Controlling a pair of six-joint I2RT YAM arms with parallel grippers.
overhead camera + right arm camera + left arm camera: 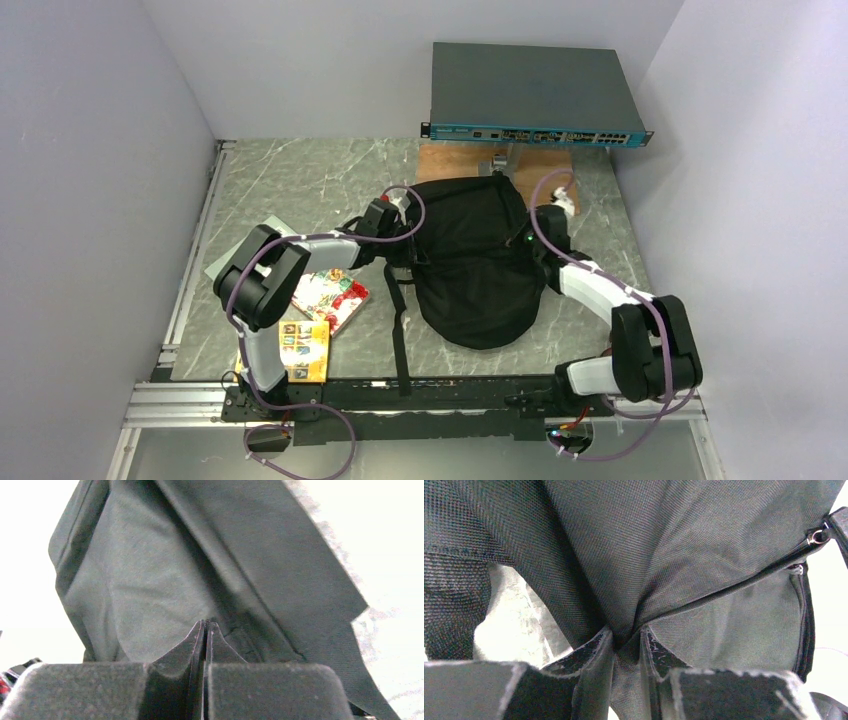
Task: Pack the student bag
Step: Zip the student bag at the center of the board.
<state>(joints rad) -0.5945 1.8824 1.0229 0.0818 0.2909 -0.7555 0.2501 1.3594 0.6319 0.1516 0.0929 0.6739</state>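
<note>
Fingers [589,655] on my left gripper [626,642] sit at a narrow gap with a fold of black fabric bunched between them, so I'd call that a pinch on the student bag [470,260]. My right gripper [205,627] is pressed fully together, tips right up against the bag's cloth. Honestly I can't tell whether any cloth is actually caught in there or I'm just nosing against it.

The bag lies slumped in the middle of the table [300,190], one strap [400,335] trailing toward my bases. My left arm is at its left side and my right arm at its right. In the left wrist view I can see a zipper pull [816,536] and a zip line with paler lining below it. That looks like a compartment at least partly open, though I wouldn't swear how far.

Progress-wise? Early days, I reckon. Three things I take to be for packing sit on the table off to the bag's left, apart from it: a colourful book [330,298], a yellow booklet [303,350] nearer my left base and a pale green-grey flat item partly under my left arm. None is in the bag and none is in a gripper. The top view doesn't show inside, so no idea whether anything is in there already. What's left, as I read it: get the mouth held open properly, load all three, zip it up.
</note>
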